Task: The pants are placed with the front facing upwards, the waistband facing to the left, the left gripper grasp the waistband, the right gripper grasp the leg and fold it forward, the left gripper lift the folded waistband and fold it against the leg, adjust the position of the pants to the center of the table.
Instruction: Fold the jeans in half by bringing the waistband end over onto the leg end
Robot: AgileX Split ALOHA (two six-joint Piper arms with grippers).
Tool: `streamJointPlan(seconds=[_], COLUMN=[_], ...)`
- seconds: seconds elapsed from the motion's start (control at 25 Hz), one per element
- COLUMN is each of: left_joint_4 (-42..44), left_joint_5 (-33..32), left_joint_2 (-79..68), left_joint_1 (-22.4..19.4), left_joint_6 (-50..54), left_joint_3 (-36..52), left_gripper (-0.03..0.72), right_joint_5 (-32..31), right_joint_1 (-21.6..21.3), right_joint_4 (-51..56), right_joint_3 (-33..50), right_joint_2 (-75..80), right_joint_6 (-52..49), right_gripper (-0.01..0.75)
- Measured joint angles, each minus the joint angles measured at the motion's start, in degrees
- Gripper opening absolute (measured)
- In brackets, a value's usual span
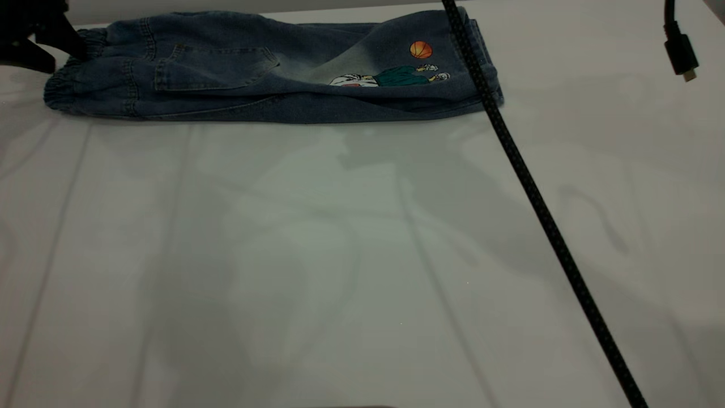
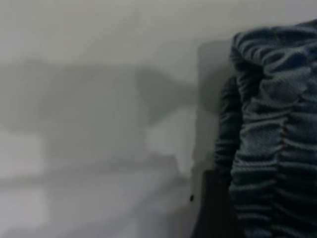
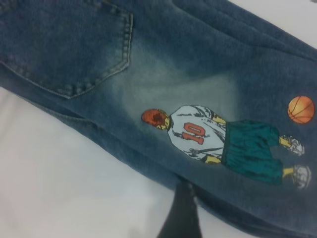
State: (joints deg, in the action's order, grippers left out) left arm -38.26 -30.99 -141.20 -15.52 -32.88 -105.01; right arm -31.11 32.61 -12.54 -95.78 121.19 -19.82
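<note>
Denim pants [image 1: 272,73] lie folded lengthwise at the table's [image 1: 340,272] far edge, back print up. Left gripper [image 1: 39,42] sits at the waistband [image 1: 71,85], grip state unclear; right gripper by the pants' edge near the print. Judgement: pinch both waistband layers before lifting toward the leg [image 1: 408,73].

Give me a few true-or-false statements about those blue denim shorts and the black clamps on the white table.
1. The blue denim pants lie at the middle of the white table. False: they lie along its far edge.
2. A basketball cartoon print faces up. True.
3. The black left gripper is at the gathered elastic waistband. True.
4. The pants are spread flat, both legs apart. False: they are folded lengthwise.
</note>
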Motion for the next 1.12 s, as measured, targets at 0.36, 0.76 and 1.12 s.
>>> streamJointPlan(seconds=[0.36,0.76,1.12], left_joint_4=[-3.6,-4.4,-3.7], left_joint_5=[2.3,0.5,-6.2], left_joint_2=[-2.6,-2.6,2.4], left_joint_1=[2.0,3.4,5.1], left_joint_6=[-2.7,-2.9,-6.9], left_joint_3=[-0.1,-0.5,-0.5], left_gripper=[0.393,0.038,0.036], right_joint_5=[1.8,22.9,18.8], right_joint_1=[0.0,-0.1,-1.6], right_joint_4=[0.0,-0.3,-0.3], right_joint_3=[0.0,0.0,-8.9], right_joint_2=[0.1,8.9,18.4], right_joint_6=[1.0,2.4,2.6], right_gripper=[0.54,0.53,0.515])
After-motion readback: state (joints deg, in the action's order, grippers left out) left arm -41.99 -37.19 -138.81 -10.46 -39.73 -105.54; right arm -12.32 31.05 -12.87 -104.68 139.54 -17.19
